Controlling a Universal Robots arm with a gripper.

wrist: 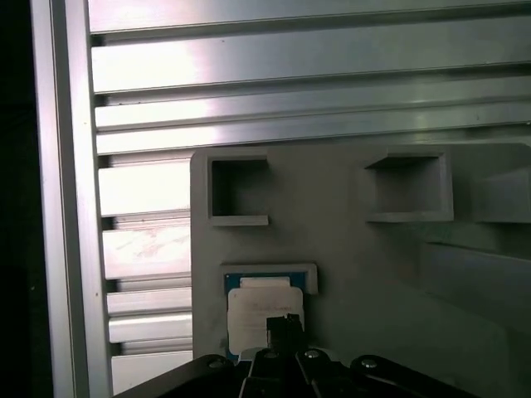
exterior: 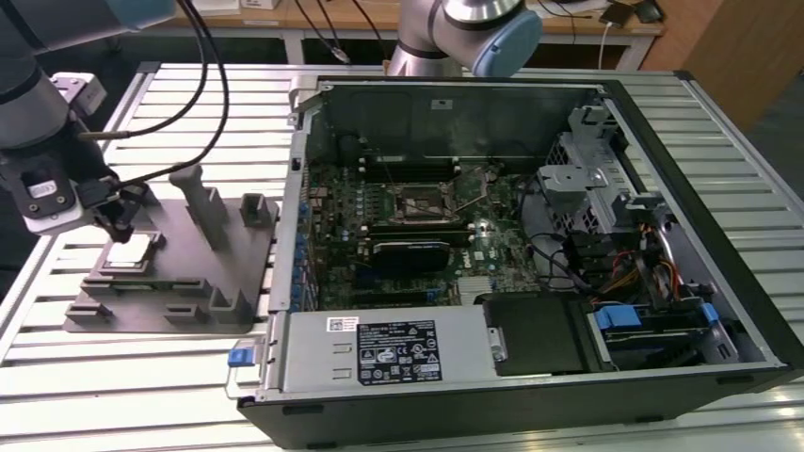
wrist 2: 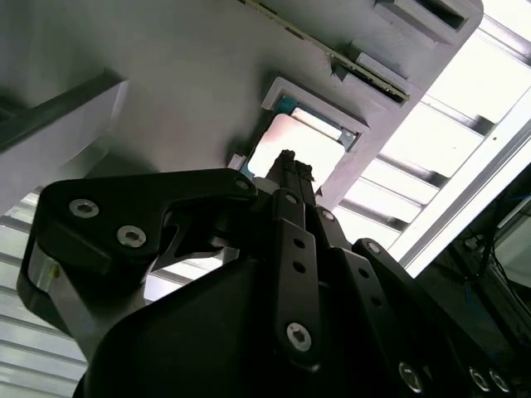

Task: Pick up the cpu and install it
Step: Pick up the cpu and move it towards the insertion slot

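Note:
The cpu [exterior: 130, 252], a flat silver square with a thin blue-green rim, lies in a recess of the grey fixture block [exterior: 164, 303] on the exterior view's left. My gripper [exterior: 120, 229] hangs just above it, with its dark fingers pressed together and nothing between them. In both wrist views the joined fingertips [wrist 2: 286, 159] [wrist: 283, 322] point at the cpu [wrist 2: 314, 143] [wrist: 251, 300] in its pocket of the fixture [wrist 2: 191, 83] [wrist: 357, 265]. The black-framed motherboard socket [exterior: 421, 200] sits inside the open computer case.
The open computer case [exterior: 679, 113] takes up the middle and right of the slatted metal table [exterior: 164, 395]. Grey posts [exterior: 201, 202] stand up from the fixture beside the cpu. Cables [exterior: 214, 104] hang from my arm. A second arm [exterior: 472, 33] stands behind the case.

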